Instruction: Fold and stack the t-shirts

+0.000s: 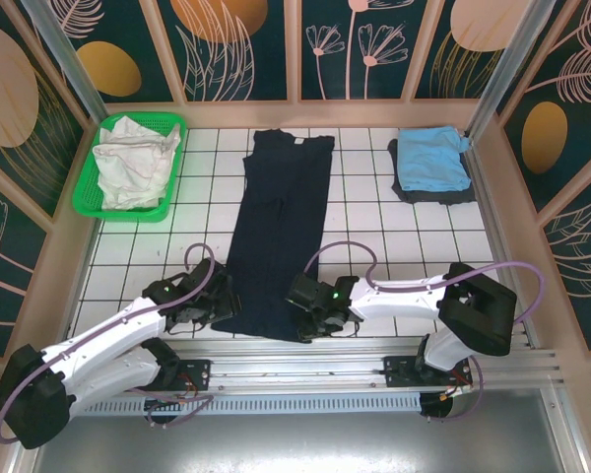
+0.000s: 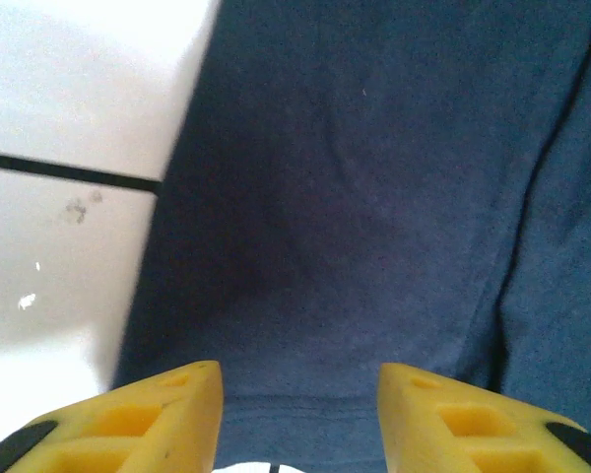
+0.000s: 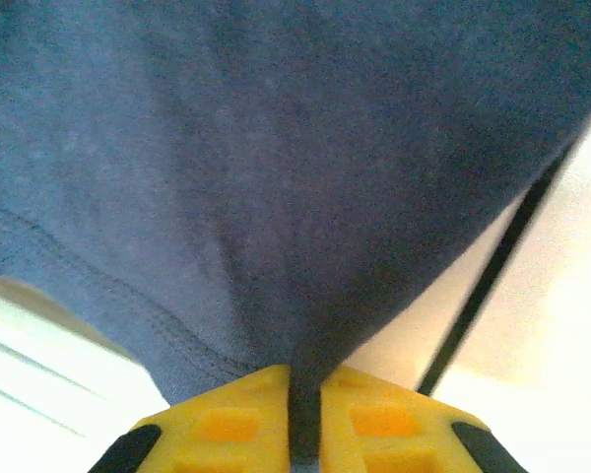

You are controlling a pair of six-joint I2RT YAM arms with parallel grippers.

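The navy t-shirt (image 1: pixel 281 217) is laid out as a long narrow strip on the white tiled table (image 1: pixel 374 236), running straight away from both grippers, with its near hem right at their fingertips. The left gripper (image 1: pixel 215 304) is moving at the shirt's near left corner. In the left wrist view its yellow fingers (image 2: pixel 167 419) are seen partway apart, with the stitched hem lying in the gap between them and bare tile off to the left, so nothing is pinched there. The right gripper (image 1: pixel 310 313) is set at the near right corner, and in its wrist view the jaws are seen closed tight on a fold of the navy fabric, which bunches up just ahead of the fingertips. Far ahead and off to the right of the right gripper, a folded light blue t-shirt (image 1: pixel 431 160) is stacked on a dark folded garment (image 1: pixel 443 196). Far ahead and left of the left gripper, a crumpled white t-shirt (image 1: pixel 130 163) is piled in a green mesh basket (image 1: pixel 87 202).
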